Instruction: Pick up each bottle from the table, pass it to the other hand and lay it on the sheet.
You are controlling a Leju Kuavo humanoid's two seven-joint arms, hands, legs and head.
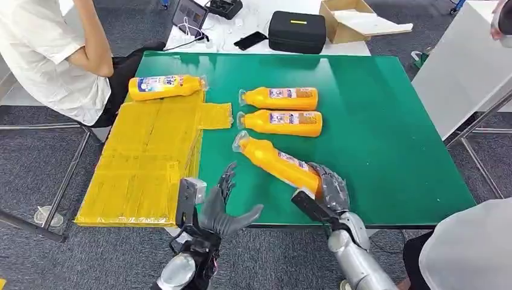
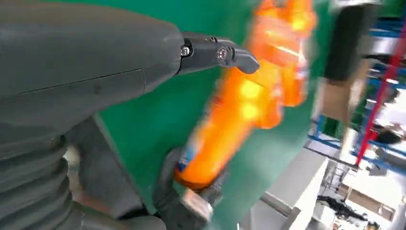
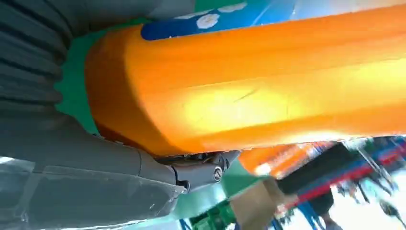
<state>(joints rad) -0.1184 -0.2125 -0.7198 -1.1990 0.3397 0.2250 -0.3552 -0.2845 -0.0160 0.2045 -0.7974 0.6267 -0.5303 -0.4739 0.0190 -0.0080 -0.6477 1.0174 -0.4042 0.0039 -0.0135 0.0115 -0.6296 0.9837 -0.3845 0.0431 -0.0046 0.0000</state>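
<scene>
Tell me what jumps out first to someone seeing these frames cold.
The right hand grips the base of an orange bottle angled over the green table; the left hand waits open beside it. Two more bottles lie parallel mid-table. One bottle already lies at the far end of the yellow sheet, close to a seated person.

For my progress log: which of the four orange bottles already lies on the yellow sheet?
The far-left bottle, at the yellow sheet's far edge. Two others lie on green table; the right hand holds one.
</scene>
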